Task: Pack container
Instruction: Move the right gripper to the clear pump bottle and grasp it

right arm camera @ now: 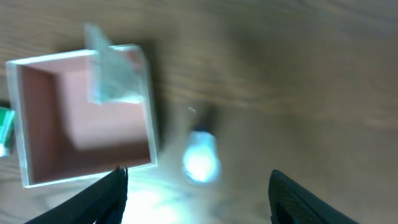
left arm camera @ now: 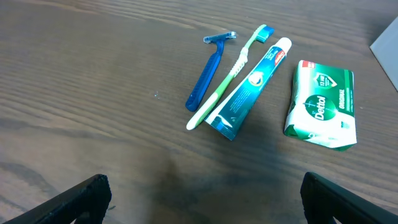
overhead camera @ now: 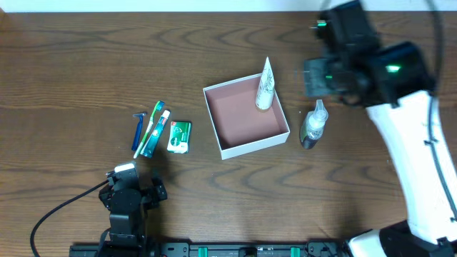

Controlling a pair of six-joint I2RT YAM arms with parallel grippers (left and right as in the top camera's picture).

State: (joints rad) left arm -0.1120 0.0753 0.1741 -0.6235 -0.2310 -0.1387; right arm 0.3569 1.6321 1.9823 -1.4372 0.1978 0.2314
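One white cone-shaped tube (overhead camera: pixel 265 87) standing in container (overhead camera: pixel 235 123) corner, small bottle (overhead camera: pixel 313 125) just outside on tabletop (overhead camera: pixel 71 71), left claw (left arm camera: pixel 205 202) and right claw (right arm camera: pixel 199 199) both spread apart

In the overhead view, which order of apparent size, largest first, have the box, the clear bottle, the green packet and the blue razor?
1. container
2. clear bottle
3. green packet and blue razor: not ranked; the razor looks longer, the packet wider.
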